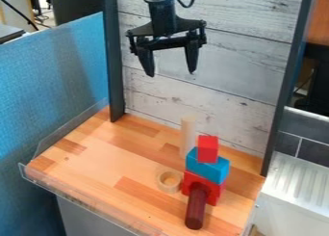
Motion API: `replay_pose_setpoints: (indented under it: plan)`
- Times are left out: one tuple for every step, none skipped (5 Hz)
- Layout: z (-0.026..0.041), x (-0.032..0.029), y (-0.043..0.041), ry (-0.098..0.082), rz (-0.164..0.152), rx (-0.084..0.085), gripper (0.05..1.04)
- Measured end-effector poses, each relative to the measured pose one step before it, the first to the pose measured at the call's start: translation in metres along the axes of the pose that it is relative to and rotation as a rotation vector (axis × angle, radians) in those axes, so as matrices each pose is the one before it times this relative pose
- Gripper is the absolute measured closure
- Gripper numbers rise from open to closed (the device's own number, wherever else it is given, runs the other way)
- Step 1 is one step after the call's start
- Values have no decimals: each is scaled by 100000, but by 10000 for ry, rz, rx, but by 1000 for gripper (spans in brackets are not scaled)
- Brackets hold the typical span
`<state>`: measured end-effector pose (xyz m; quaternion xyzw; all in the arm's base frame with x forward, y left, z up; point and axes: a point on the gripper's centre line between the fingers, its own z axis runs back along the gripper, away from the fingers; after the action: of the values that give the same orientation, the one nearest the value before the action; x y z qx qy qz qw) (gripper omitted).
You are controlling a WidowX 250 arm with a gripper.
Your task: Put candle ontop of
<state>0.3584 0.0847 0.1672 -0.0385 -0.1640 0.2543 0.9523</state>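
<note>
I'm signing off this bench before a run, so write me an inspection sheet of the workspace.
Surface: wooden tabletop, clear edge guard along the front.
Job's things: small red block on blue block on larger red block; dark red cylinder in front; pale cylinder upright behind. Which piece is the candle: cannot tell.
Clutter: possibly the wooden ring, left of the stack in the picture.
Gripper: above the surface, fingers apart, holding nothing.
Cables: black cable looping beside the wrist.
Surroundings: plank-patterned panel behind, blue partition at picture left.
</note>
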Motion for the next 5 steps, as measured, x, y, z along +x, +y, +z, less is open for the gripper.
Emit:
replay_pose_setpoints:
  plan:
    - [-1296,-382,177,323,70,102,83]
    - [-1964,498,-615,-535,58,175,83]
    - [-2298,214,-595,-559,-110,352,83]
    - [-2508,120,-976,-646,43,354,83]
    - [-1654,-310,-1770,-805,-481,727,83]
